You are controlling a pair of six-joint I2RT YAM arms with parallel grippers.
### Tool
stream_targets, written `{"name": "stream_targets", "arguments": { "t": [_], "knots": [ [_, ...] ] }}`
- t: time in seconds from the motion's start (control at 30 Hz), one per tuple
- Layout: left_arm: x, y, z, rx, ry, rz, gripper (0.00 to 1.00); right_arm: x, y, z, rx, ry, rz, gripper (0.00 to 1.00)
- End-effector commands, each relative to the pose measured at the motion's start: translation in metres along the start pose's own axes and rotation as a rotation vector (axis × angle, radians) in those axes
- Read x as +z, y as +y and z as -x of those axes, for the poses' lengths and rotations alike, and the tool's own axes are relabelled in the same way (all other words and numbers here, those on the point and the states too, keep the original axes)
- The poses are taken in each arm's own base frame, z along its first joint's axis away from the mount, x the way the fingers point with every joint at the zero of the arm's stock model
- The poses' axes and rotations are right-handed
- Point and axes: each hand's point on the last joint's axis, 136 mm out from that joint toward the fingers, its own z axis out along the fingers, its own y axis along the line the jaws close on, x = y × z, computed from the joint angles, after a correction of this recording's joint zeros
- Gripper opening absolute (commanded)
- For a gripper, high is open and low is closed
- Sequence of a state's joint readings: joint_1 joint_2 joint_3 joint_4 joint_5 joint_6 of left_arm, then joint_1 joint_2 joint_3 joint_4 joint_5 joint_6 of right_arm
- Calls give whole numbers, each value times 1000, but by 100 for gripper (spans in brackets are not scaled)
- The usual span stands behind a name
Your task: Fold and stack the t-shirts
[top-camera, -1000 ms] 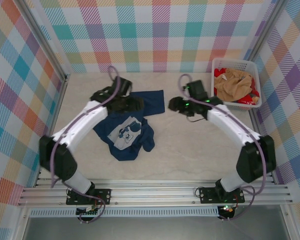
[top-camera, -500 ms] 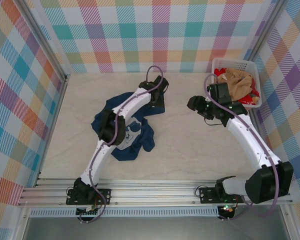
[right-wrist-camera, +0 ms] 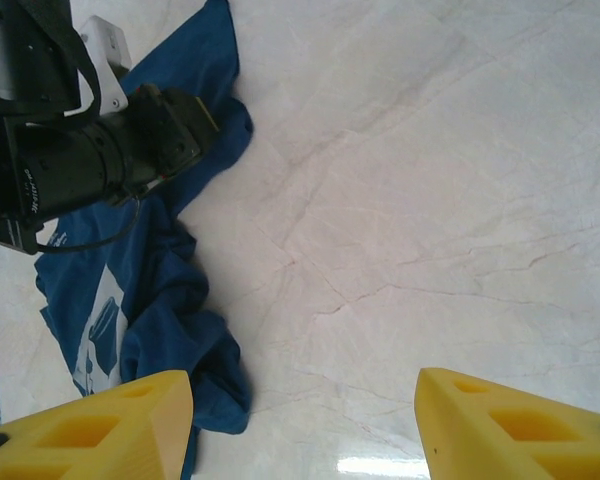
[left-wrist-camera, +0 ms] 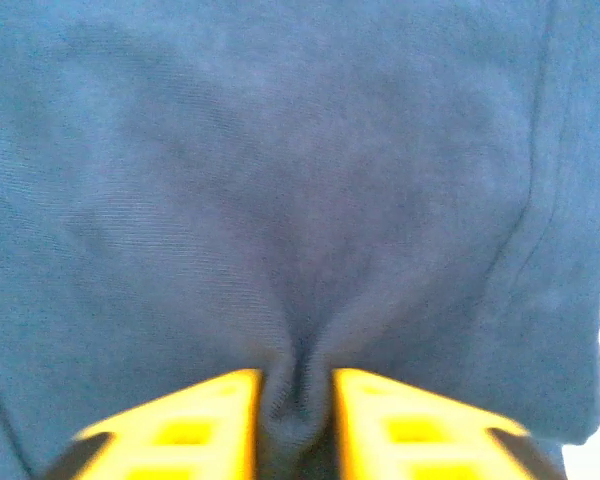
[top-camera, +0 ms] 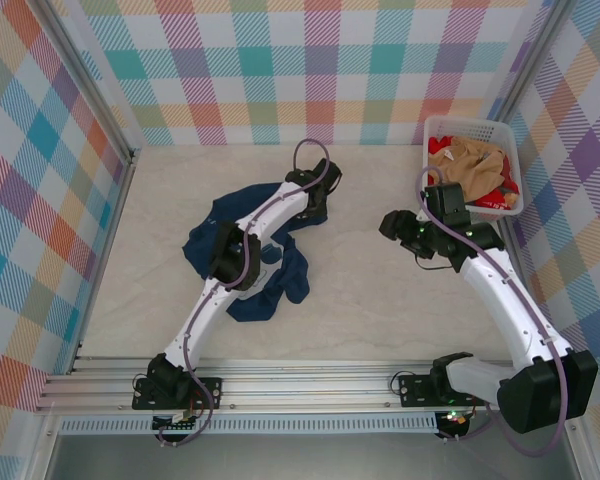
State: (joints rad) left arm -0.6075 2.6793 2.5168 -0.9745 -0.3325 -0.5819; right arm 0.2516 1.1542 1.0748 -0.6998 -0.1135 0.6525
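Since a second ago the left arm has been swinging across the navy t-shirt (top-camera: 202, 246), and the left claw (top-camera: 316, 203) is now sitting at the shirt's far right edge, while the right claw (top-camera: 391, 226) has been drawing back toward the basket side.

At the far right corner the white basket (top-camera: 427, 150) is holding a crumpled tan-orange t-shirt (top-camera: 468, 166), with what seems to be a red t-shirt (top-camera: 496, 194) peeking out beneath it at the near rim.

On the left wrist view the left claw (left-wrist-camera: 295, 400) is pinching a fold of the navy t-shirt (left-wrist-camera: 280, 190), its yellow fingers (left-wrist-camera: 215, 420) squeezing the cloth into a narrow ridge between them. The rest of the shirt is lying bunched on the desk (top-camera: 380, 300) left of centre, with the left arm crossing over it and covering most of its pale print.

On its wrist view the right claw (right-wrist-camera: 300, 385) is hanging wide open over bare desk (right-wrist-camera: 430, 200), gripping nothing, with the navy t-shirt (right-wrist-camera: 150, 300) rumpled just off to its left.

Bare desk is stretching between the two claws and along the near edge, well apart from the checked walls (top-camera: 310, 70)
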Motion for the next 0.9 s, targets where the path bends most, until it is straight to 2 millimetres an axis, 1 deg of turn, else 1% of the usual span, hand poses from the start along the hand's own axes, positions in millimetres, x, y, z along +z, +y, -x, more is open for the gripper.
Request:
{"name": "stream_targets", "arguments": {
  "t": [0.0, 0.13, 0.23, 0.3, 0.37, 0.43, 0.5, 0.57, 0.67, 0.73, 0.77, 0.83, 0.87],
  "knots": [
    [14, -1, -17, 9, 62, -2, 0, -8, 0, -2, 21, -4, 13, 61],
    [-17, -19, 25, -37, -44, -126, 0, -9, -2, -3, 22, 2, 14, 60],
    [-50, -35, 65, -125, -119, -278, 0, -11, -1, -2, 27, -3, 23, 60],
    [-79, -47, 98, -195, -186, -416, 0, -11, 0, 1, 30, -6, 29, 60],
    [-111, -55, 129, -254, -252, -543, 0, -11, 1, 3, 32, -8, 38, 60],
    [-142, -58, 160, -320, -309, -668, 0, -12, 2, 6, 31, -12, 45, 60],
    [-181, -59, 192, -373, -378, -812, 0, -13, 4, 9, 31, -17, 56, 60],
    [-222, -55, 219, -421, -451, -936, 0, -14, 6, 13, 33, -23, 65, 59],
    [-293, -33, 260, -509, -583, -1122, 0, -14, 10, 17, 31, -31, 84, 59],
    [-340, -9, 279, -562, -658, -1214, 0, -14, 14, 21, 28, -37, 94, 59],
    [-359, 4, 285, -576, -689, -1239, 0, -14, 15, 23, 28, -40, 96, 59],
    [-409, 35, 294, -586, -758, -1291, 0, -12, 17, 27, 27, -47, 101, 58],
    [-428, 47, 295, -581, -782, -1301, 0, -11, 18, 29, 27, -50, 102, 58]
  ]
}}
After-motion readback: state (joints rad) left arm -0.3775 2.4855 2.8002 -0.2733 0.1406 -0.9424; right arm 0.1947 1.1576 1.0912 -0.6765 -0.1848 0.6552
